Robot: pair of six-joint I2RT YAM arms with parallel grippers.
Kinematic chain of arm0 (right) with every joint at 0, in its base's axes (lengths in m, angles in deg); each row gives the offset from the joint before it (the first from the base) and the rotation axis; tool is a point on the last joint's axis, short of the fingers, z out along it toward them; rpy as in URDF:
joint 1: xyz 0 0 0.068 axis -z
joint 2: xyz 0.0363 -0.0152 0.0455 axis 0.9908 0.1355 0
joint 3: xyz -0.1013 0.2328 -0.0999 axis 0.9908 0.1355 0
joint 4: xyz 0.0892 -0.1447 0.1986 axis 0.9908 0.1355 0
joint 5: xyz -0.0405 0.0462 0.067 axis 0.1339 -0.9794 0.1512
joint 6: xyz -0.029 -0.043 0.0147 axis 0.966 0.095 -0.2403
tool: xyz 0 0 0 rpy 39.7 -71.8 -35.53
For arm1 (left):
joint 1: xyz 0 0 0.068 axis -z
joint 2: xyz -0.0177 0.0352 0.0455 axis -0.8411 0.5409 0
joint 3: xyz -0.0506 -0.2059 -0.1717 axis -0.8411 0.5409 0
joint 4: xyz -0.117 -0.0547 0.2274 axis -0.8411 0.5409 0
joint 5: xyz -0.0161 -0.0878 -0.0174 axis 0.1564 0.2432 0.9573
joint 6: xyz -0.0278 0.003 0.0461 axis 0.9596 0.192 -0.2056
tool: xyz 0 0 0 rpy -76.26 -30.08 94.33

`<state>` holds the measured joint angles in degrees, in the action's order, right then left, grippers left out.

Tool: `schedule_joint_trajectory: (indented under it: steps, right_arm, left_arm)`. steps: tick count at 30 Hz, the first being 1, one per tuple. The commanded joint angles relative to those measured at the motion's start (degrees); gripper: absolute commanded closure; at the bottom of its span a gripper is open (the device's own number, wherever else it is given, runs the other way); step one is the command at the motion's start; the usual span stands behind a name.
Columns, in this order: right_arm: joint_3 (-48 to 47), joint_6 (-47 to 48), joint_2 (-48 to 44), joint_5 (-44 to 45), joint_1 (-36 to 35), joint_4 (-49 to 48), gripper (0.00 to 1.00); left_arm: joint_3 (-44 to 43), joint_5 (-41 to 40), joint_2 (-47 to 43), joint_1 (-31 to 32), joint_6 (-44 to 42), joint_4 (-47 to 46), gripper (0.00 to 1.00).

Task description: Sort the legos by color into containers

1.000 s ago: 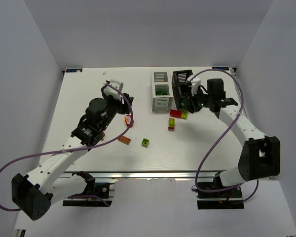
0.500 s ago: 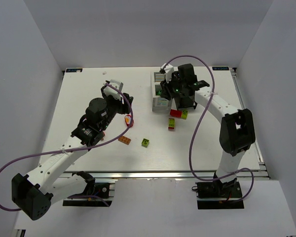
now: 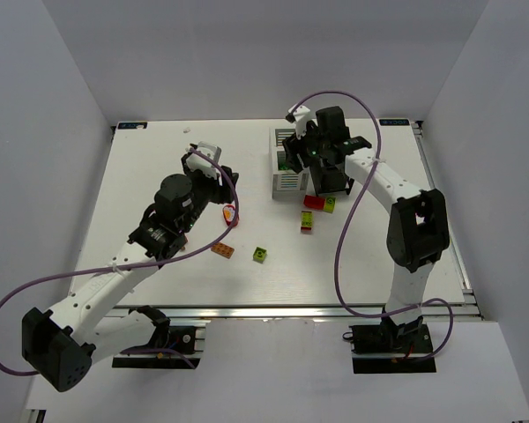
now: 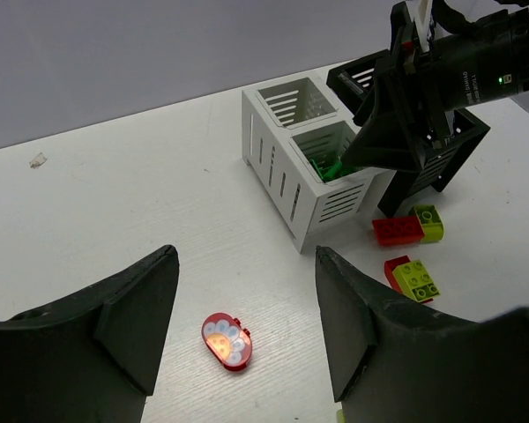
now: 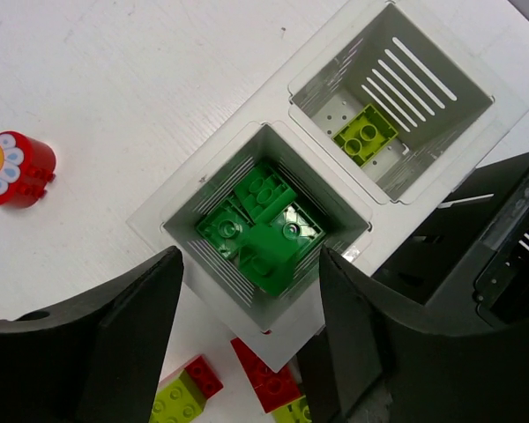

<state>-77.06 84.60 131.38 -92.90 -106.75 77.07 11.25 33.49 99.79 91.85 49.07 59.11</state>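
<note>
Overhead view of a white table (image 3: 141, 176) with two robot arms. The right gripper (image 5: 247, 269) hangs above the white box (image 3: 283, 183), its fingers spread wide and holding nothing. From its wrist camera, the compartment of the box nearer the arms lies between the fingers and holds a heap of green bricks (image 5: 257, 231). The farther compartment holds a single lime brick (image 5: 366, 134). The black box (image 5: 450, 256) stands just beside the white one, on its right. Loose on the table just in front of the boxes lie a red brick (image 4: 398, 230) touching a second lime brick (image 4: 428, 222), and a lime-on-red pair (image 4: 413, 278). Closer to the arms are a small green brick (image 3: 261, 255) and an orange brick (image 3: 222, 250). The left gripper (image 4: 244, 264) hovers over the table to the left of the boxes, wide open and empty, above a rounded red piece with a flower face (image 4: 227, 341).
</note>
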Motion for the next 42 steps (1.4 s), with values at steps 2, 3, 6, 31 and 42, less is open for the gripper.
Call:
schedule_joint_trajectory:
  steps: [2, 3, 6, 31, 42]
  right_arm:
    - [-0.9, -0.5, -0.9, 1.8, -0.2, -1.9, 0.31]
    - [-0.6, -0.5, -1.3, 1.9, -0.1, -2.0, 0.31]
    - [0.3, -0.7, -3.1, 1.9, 0.0, -2.1, 0.3]
    - [36.5, -1.5, -48.2, -19.9, 9.9, 1.2, 0.6]
    - [37.8, -1.8, -45.7, -6.9, 7.1, 0.7, 0.41]
  left_arm:
    - [0.3, -0.3, 0.0, -0.3, -0.6, -0.6, 0.27]
    - [0.2, -0.4, 0.1, -0.3, -0.6, -0.5, 0.27]
    - [0.1, -0.5, 0.1, -0.4, -0.2, -0.3, 0.26]
    - [-8.5, 0.3, 14.4, -0.6, 6.6, 13.4, 0.11]
    - [-14.0, 6.9, 26.5, -0.6, 7.9, 20.9, 0.46]
